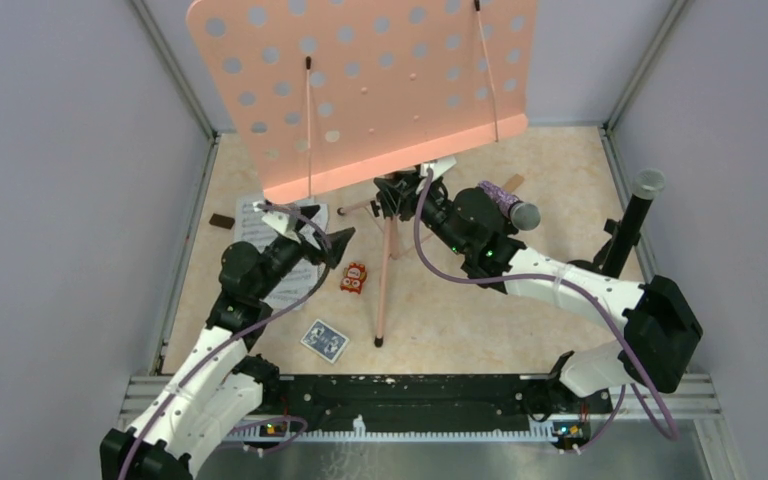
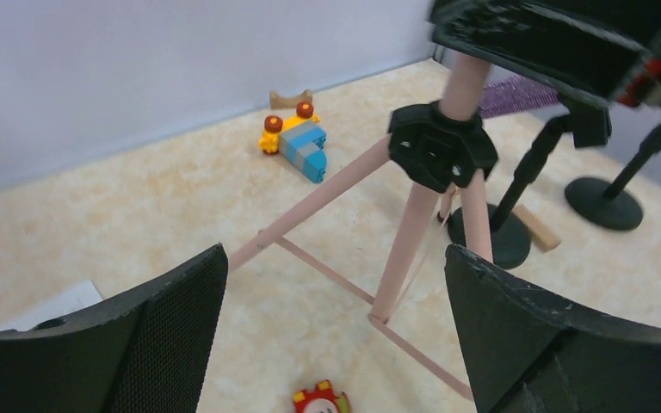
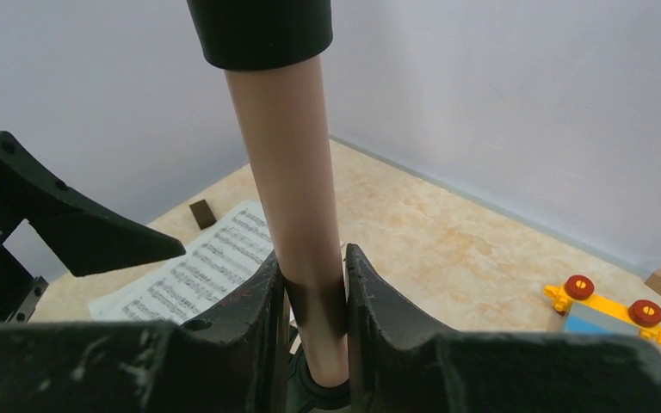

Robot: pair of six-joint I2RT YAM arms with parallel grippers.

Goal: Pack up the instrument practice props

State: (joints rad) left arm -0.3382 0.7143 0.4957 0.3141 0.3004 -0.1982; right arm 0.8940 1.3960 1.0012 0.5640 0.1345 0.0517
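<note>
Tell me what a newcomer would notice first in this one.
The big salmon-pink perforated music rack fills the upper middle of the top view. Beneath it, the right end effector is clamped on the rack's pink pole. The left end effector hangs open facing the tripod legs, by the sheet music.

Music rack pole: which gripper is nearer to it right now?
Right. The right gripper is shut around the pole; the left gripper is open, apart from it, facing the tripod legs.
</note>
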